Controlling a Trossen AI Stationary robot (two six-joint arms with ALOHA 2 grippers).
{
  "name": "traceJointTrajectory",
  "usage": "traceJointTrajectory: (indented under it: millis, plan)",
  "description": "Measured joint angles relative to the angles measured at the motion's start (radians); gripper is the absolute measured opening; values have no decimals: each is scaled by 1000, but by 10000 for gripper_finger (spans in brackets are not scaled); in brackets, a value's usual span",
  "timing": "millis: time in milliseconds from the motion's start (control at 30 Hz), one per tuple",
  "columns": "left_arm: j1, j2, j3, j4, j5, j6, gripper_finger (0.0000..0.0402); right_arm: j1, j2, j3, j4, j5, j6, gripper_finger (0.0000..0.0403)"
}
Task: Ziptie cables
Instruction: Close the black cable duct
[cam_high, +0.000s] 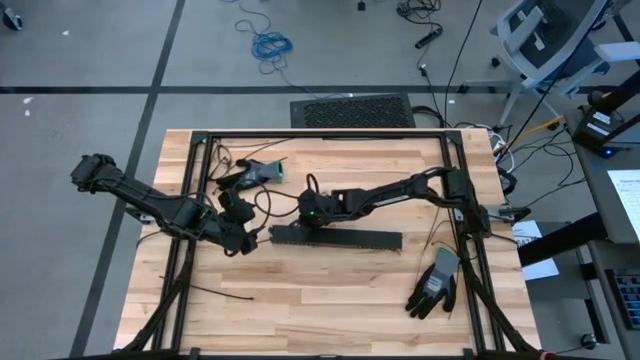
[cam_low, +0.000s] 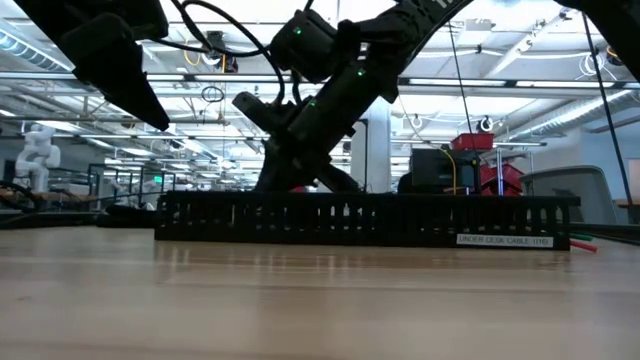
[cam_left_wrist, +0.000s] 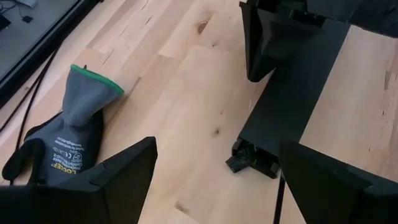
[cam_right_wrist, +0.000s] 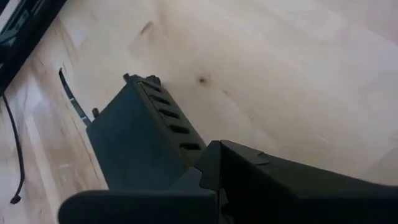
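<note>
On the wooden bench (cam_high: 330, 290), my left end effector (cam_high: 243, 240) hangs with fingers spread wide and empty, just beside the near end of a long black slotted cable tray (cam_high: 335, 238). My right end effector (cam_high: 312, 212), fingers pressed together with nothing between them, reaches in low over that tray. A grey glove (cam_high: 436, 283) lies off to my right. The cables (cam_high: 262, 170) lie farther back, at the bench's far side.

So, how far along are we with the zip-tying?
Nothing looks tied: a zip tie lies loose on the table, and the cables lie loose too. In hand: the right gripper, fingers shut, sits at the cable tray's end; the left gripper is open and empty beside it. All tying is left.
</note>
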Motion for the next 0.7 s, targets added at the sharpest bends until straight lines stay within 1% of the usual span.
traceJointTrajectory:
  millis: [200, 300, 467, 533, 633, 700]
  plan:
    - [0, 0, 0, -3, 0, 29, 334, 2, -18, 2, 0, -55, -19, 0]
    - [0, 0, 0, -3, 0, 28, 334, 6, -19, 2, -7, -50, -27, 0]
    - [0, 0, 0, -2, 0, 27, 334, 6, -20, 2, -13, 27, -4, 0]
    - [0, 0, 0, -2, 0, 26, 334, 5, -20, 2, -14, 26, -7, 0]
    - [0, 0, 0, -2, 0, 26, 334, 3, -21, 2, -20, -13, -8, 0]
    - [0, 0, 0, -2, 0, 26, 334, 6, -21, 1, -22, -19, -12, 0]
